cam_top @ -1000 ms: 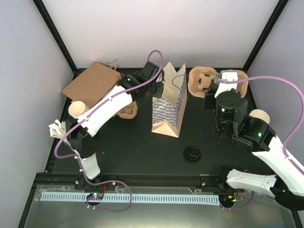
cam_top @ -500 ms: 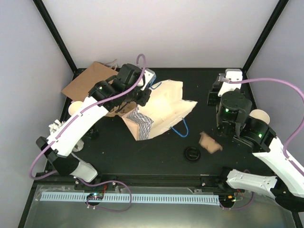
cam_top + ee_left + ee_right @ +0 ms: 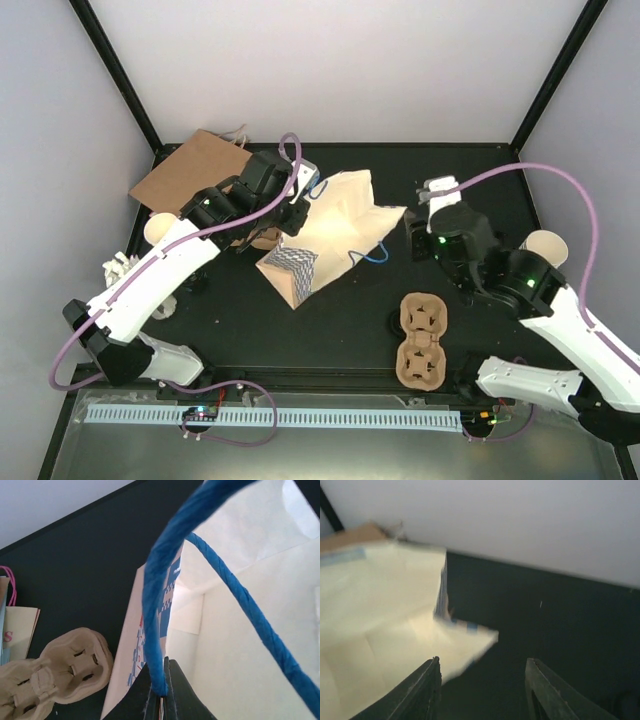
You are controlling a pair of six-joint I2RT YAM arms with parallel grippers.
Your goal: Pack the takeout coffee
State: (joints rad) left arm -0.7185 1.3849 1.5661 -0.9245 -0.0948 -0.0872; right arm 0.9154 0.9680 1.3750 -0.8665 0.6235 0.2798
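The top camera looks steeply down from above and behind the arm bases, covering the whole surface (image 3: 340, 330). The left wrist camera looks past the left hand (image 3: 160, 687), very close to the bag (image 3: 240, 630) and its handle (image 3: 152, 610). The right wrist camera looks low across the surface toward the rear wall (image 3: 520, 520). All three views share the bag.

Black table (image 3: 330, 330): tipped paper bag (image 3: 345, 225), pulp cup carrier (image 3: 420, 342), cardboard sheet (image 3: 185, 172).

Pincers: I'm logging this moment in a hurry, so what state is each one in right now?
Left pincer: shut on the blue bag handle.
Right pincer: open, holding nothing.
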